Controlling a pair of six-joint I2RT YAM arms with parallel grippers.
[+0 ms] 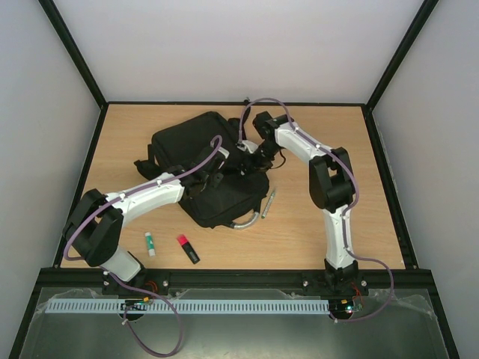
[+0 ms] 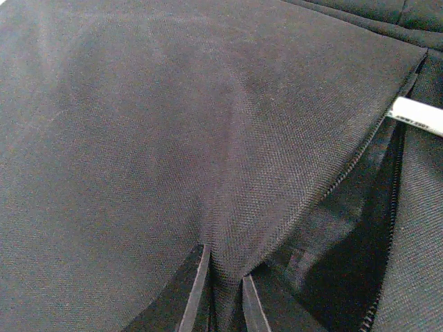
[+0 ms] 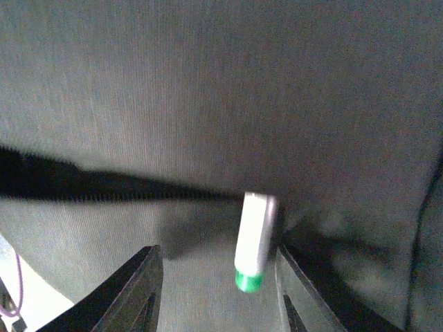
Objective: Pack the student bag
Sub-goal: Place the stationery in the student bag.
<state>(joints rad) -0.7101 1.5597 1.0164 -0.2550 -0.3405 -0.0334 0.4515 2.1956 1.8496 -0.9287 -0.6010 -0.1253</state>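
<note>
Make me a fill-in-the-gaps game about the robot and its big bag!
1. The left gripper pinches the fabric of the student bag, whose colour is ____.
2. Between the open fingers of the right gripper, the white stick has a ____ end.
3. The highlighter lying on the table has a ____ cap.
Missing words: black, green, red.

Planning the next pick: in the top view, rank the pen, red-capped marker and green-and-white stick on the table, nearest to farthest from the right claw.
1. Pen, just right of the student bag.
2. Red-capped marker, front, left of centre.
3. Green-and-white stick, farther left.
</note>
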